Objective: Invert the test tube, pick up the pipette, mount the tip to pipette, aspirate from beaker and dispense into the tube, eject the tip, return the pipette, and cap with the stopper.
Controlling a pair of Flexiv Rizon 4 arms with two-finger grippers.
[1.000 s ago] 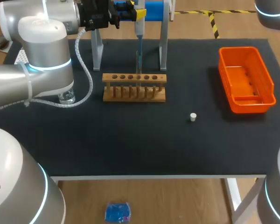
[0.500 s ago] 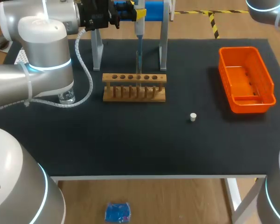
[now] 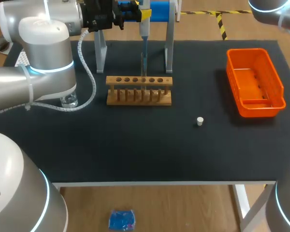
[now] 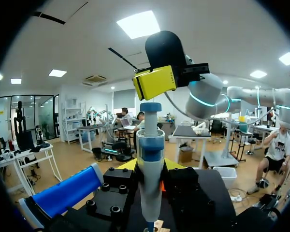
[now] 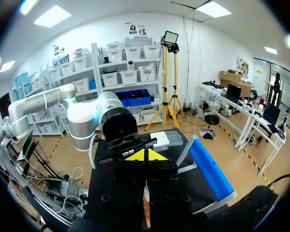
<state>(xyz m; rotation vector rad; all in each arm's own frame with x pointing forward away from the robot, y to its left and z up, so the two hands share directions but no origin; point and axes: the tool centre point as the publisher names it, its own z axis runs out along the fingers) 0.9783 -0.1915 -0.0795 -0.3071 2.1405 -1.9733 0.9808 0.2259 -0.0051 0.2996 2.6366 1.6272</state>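
Far right corner: my right arm (image 3: 273,8) slid toward middle over last second, nothing else budged. Pipette (image 3: 144,43) upright at stand (image 3: 169,48), in left gripper (image 3: 123,14). That one is clamped on it, right gripper (image 5: 145,157) is shut. Stopper (image 3: 199,121) loose on mat (image 3: 135,145), so capping's still ahead.

Bright even light from ceiling panels (image 4: 140,23), glaring white; soft shadows on table (image 3: 135,150), sheen on pipette (image 4: 150,159)

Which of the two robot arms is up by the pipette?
The grey left arm, stretched to the back of the black table beside the white and blue pipette. The grey right arm only shows at the far right corner.
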